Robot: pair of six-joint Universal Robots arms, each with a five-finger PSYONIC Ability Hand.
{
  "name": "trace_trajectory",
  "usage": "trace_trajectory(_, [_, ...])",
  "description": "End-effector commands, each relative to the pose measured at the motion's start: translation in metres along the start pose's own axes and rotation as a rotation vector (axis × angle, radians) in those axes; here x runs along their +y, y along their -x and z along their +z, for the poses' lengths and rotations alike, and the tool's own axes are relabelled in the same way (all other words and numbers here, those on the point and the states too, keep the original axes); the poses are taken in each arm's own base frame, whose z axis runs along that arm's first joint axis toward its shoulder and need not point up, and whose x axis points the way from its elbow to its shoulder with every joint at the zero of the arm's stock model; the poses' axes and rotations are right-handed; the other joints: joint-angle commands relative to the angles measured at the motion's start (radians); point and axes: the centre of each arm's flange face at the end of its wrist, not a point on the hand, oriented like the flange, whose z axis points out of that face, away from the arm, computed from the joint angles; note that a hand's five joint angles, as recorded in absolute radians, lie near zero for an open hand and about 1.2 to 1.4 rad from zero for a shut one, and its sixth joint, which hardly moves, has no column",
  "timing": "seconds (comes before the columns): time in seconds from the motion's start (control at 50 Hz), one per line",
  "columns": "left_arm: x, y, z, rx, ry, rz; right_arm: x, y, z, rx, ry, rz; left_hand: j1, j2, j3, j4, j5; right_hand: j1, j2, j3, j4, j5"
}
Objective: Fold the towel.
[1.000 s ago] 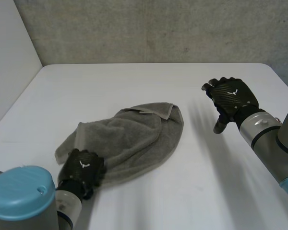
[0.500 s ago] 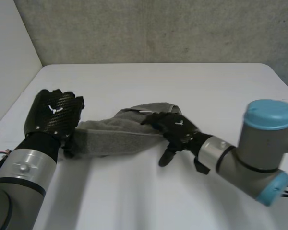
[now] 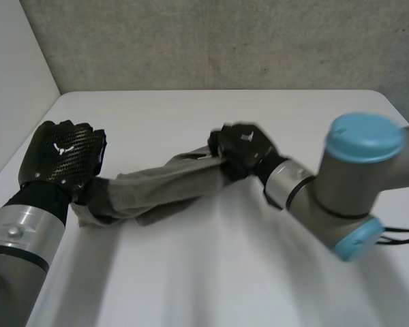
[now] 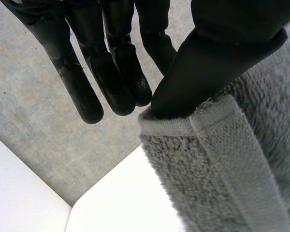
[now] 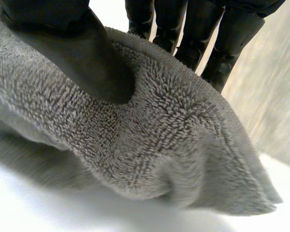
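A grey towel (image 3: 160,187) is stretched into a long band above the white table (image 3: 211,272), held between both hands. My left hand (image 3: 61,155) is raised at the towel's left end. In the left wrist view its thumb (image 4: 208,67) presses the hemmed towel edge (image 4: 217,164) against the fingers (image 4: 111,63). My right hand (image 3: 242,151) grips the towel's right end. In the right wrist view its thumb (image 5: 72,48) pins the bunched towel (image 5: 150,140) against the fingers (image 5: 203,34) behind it.
A grey concrete wall (image 3: 211,41) runs behind the table's far edge. A pale side wall (image 3: 13,82) stands at the left. Bare tabletop lies in front of the towel and to the right of my right arm (image 3: 354,184).
My right hand has closed on the towel's right end and lifted it. My left hand has moved a little left, and the towel is now pulled taut between the two.
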Motion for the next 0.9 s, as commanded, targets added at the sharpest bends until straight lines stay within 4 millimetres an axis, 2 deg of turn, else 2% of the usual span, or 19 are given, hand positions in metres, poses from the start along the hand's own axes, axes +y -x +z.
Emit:
trace_trajectory(0.02, [0.001,0.003,0.009,0.020,-0.014,-0.035,-0.063,-0.016,-0.045,0.079,-0.072,-0.193,0.203,0.180,0.181,0.178,0.203,0.085,0.089,0.071,0.076,0.075])
trace_trajectory(0.1, [0.008,-0.003,0.015,0.048,0.000,-0.099,-0.075,-0.023,-0.073,0.102,0.037,-0.233,0.203,0.180,0.181,0.178,0.203,0.085,0.089,0.071,0.076,0.075])
trace_trajectory(0.26, [0.034,-0.020,0.031,0.104,0.072,-0.121,-0.065,-0.020,-0.089,0.031,0.222,-0.259,0.203,0.180,0.181,0.178,0.203,0.085,0.089,0.071,0.076,0.075])
trace_trajectory(0.34, [0.050,-0.030,0.043,0.135,0.104,-0.121,-0.049,-0.022,-0.081,-0.011,0.284,-0.273,0.203,0.180,0.181,0.178,0.203,0.085,0.089,0.071,0.076,0.075])
trace_trajectory(0.44, [0.062,-0.042,0.069,0.157,0.100,-0.121,-0.019,-0.036,-0.047,-0.035,0.342,-0.306,0.203,0.180,0.181,0.178,0.203,0.085,0.089,0.071,0.076,0.075])
trace_trajectory(0.48, [0.052,-0.049,0.097,0.154,0.027,-0.117,-0.017,-0.051,-0.019,-0.003,0.302,-0.352,0.203,0.180,0.181,0.178,0.203,0.085,0.089,0.071,0.076,0.075])
trace_trajectory(0.5, [0.052,-0.049,0.097,0.154,0.026,-0.117,-0.017,-0.051,-0.019,-0.003,0.302,-0.352,0.203,0.180,0.181,0.178,0.203,0.085,0.089,0.071,0.076,0.075])
trace_trajectory(0.54, [0.039,-0.050,0.113,0.144,-0.030,-0.121,-0.039,-0.071,0.013,0.093,0.144,-0.448,0.203,0.180,0.181,0.178,0.203,0.085,0.089,0.071,0.076,0.075])
trace_trajectory(0.56, [0.023,-0.050,0.129,0.129,-0.095,-0.125,-0.039,-0.072,0.013,0.094,0.143,-0.449,0.203,0.180,0.181,0.178,0.203,0.085,0.089,0.071,0.076,0.075])
trace_trajectory(0.58, [0.006,-0.048,0.144,0.113,-0.158,-0.131,-0.058,-0.079,0.024,0.143,0.040,-0.498,0.203,0.180,0.181,0.178,0.203,0.085,0.089,0.071,0.076,0.075])
trace_trajectory(0.6, [0.006,-0.048,0.144,0.112,-0.158,-0.131,-0.058,-0.079,0.024,0.144,0.039,-0.499,0.203,0.180,0.181,0.178,0.203,0.085,0.089,0.071,0.076,0.075])
trace_trajectory(0.64, [-0.026,-0.038,0.162,0.077,-0.267,-0.144,-0.087,-0.088,0.031,0.229,-0.101,-0.550,0.203,0.180,0.181,0.178,0.203,0.085,0.089,0.071,0.076,0.075])
trace_trajectory(0.72, [-0.037,-0.038,0.162,0.081,-0.292,-0.151,-0.089,-0.084,0.027,0.231,-0.102,-0.552,0.183,0.160,0.161,0.158,0.183,0.085,0.089,0.071,0.076,0.075])
trace_trajectory(0.74, [-0.039,-0.044,0.156,0.098,-0.287,-0.153,-0.085,-0.077,0.024,0.213,-0.086,-0.544,-0.352,-0.375,-0.374,-0.377,-0.352,0.085,0.089,0.071,0.076,0.075])
trace_trajectory(0.76, [-0.039,-0.044,0.156,0.099,-0.287,-0.153,-0.085,-0.077,0.024,0.213,-0.085,-0.544,-0.357,-0.380,-0.379,-0.382,-0.358,0.085,0.089,0.071,0.076,0.075])
trace_trajectory(0.78, [-0.040,-0.048,0.147,0.119,-0.275,-0.151,-0.076,-0.067,0.019,0.188,-0.055,-0.531,-0.872,-0.895,-0.894,-0.896,-0.872,0.085,0.089,0.071,0.076,0.075])
trace_trajectory(0.8, [-0.038,-0.050,0.138,0.131,-0.256,-0.150,-0.067,-0.057,0.013,0.162,-0.030,-0.523,-1.019,-1.042,-1.041,-1.043,-1.019,0.085,0.089,0.071,0.076,0.075])
trace_trajectory(0.86, [-0.033,-0.051,0.131,0.145,-0.233,-0.148,-0.051,-0.049,0.004,0.136,0.026,-0.506,-1.019,-1.042,-1.041,-1.043,-1.019,0.085,0.089,0.071,0.076,0.075])
trace_trajectory(0.9, [-0.016,-0.056,0.123,0.163,-0.175,-0.142,-0.041,-0.046,0.002,0.125,0.055,-0.491,-1.019,-1.042,-1.041,-1.043,-1.019,0.085,0.089,0.071,0.076,0.075])
